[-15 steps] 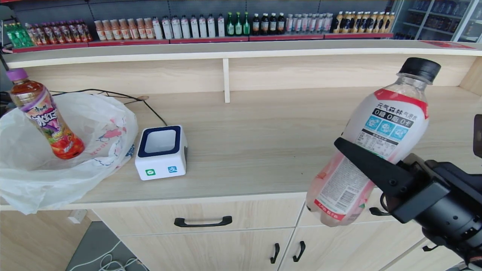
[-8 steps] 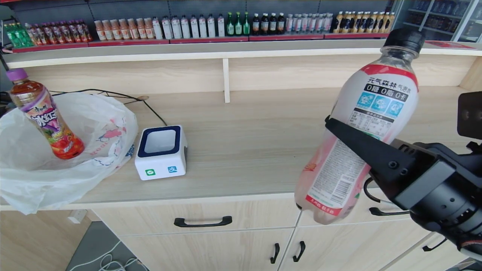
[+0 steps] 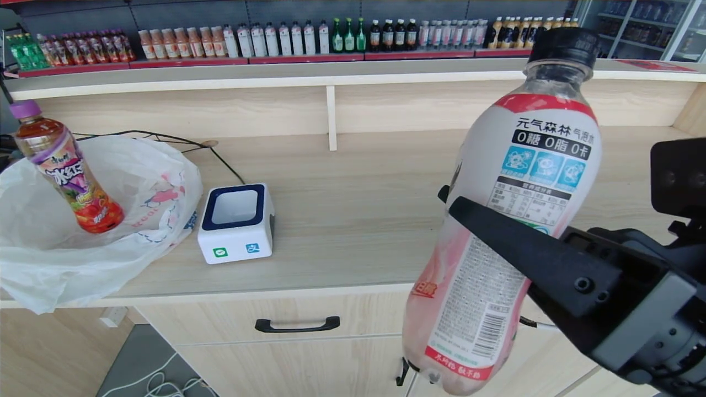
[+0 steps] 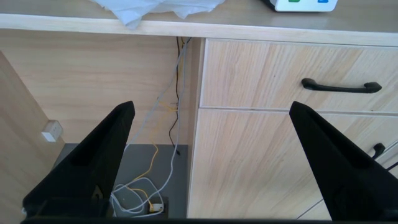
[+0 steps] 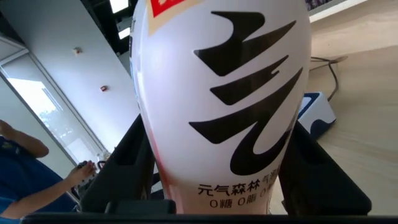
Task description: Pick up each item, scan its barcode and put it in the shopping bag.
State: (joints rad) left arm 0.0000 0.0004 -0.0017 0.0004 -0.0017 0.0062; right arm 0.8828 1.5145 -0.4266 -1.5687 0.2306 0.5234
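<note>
Pink soda bottle (image 3: pixel 496 231): clamped around its middle by the right end effector (image 3: pixel 458 207), cap up and tilted, hanging in the air off the front edge of the desk (image 3: pixel 358 209), well apart from the scanner.
Right end effector: clenched on the bottle, one finger on each side of the glossy label. The heavier lower half hangs below the hold, so a jerk could let it swivel or slide out. From there it would likely hit the floor, not the desk.
Barcode (image 3: pixel 488 336): low on the label and facing the robot. Carried over as it is, the code would probably miss the reader and the scan would fail.
Payment scanner (image 3: pixel 236 222): small white box with its window facing up, near the desk front and just beside the bag. A low pass with the bottle's base could shove it or snag its cable (image 3: pixel 226 165).
Shopping bag (image 3: pixel 160 187): limp plastic, slumped open, partly draped over the desk edge. Added weight near that edge might drag it off.
Tea bottle (image 3: pixel 69 171): leaning in the bag, where a second bottle dropped in could knock it over.
Left end effector (image 4: pixel 211 155): released and empty, above desk level, short of the desk's front edge. It is not holding the bag mouth, so the rim may fold under an incoming bottle.
</note>
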